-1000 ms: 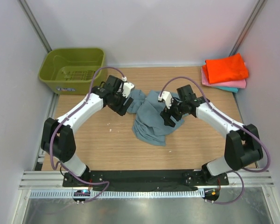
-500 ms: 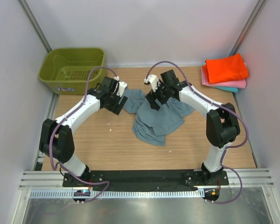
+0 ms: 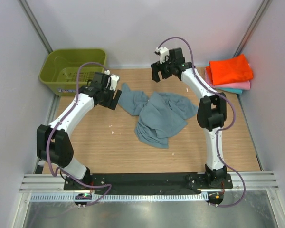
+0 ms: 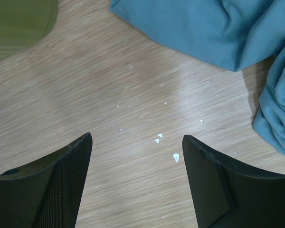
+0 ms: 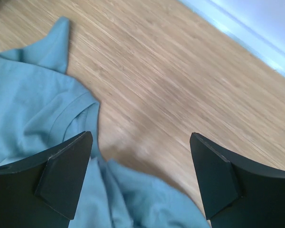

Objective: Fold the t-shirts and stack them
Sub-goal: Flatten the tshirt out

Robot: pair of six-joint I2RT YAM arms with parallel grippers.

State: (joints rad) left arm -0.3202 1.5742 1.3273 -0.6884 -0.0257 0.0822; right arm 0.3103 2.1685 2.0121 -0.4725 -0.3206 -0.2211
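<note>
A green basket (image 3: 61, 87) sat by the far left corner of the wooden desk (image 3: 99, 142). Some tiny white bits (image 4: 175, 156) lay on the bare wood.

A robotics lab cell: plain white panel walls (image 3: 142, 28), aluminium framing rails (image 3: 38, 183), and a wooden table (image 3: 109, 152).

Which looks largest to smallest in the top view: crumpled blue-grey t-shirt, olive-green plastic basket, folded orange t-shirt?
Crumpled blue-grey t-shirt and olive-green plastic basket: too alike to rank.
Folded orange t-shirt: clearly smallest.
</note>
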